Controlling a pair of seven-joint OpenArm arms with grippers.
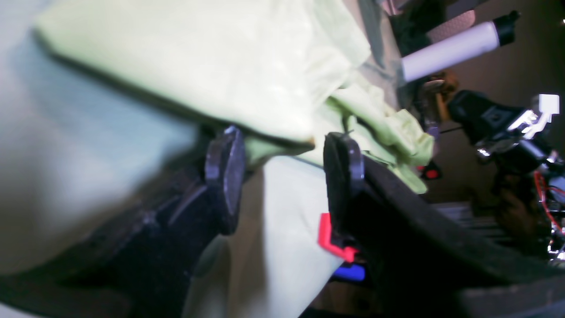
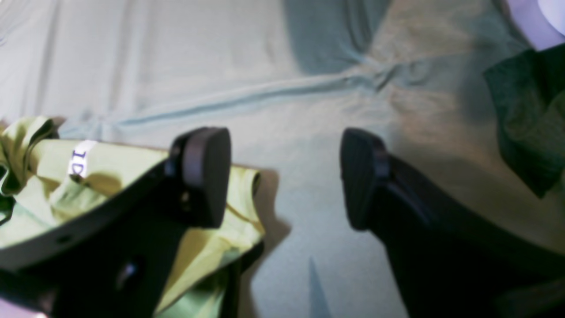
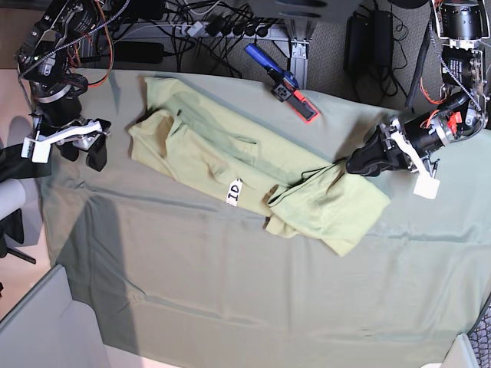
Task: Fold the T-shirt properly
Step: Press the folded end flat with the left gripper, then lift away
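It looked like a robotics lab. A grey-green tablecloth point(image 3: 230, 291) covered a work table, and along the top of the frame a tangle of black cables point(image 3: 207, 19) ran over a power strip point(image 3: 196, 29). Bare red wiring point(image 3: 92, 31) hung off the arm at upper left, exposed as on a bench-built rig. A blue and red hand tool point(image 3: 282, 83) lay near the top centre.

Left wrist view: gripper over pale yellow-green cotton T-shirt

Black left gripper point(image 1: 282, 176), pads parted, a fold of the soft pale yellow-green T-shirt point(image 1: 212, 66) lying between them (contact unclear in blur); dull grey-green tablecloth point(image 1: 66, 145) at left; white cylindrical bar with black end cap point(image 1: 454, 48) upper right.
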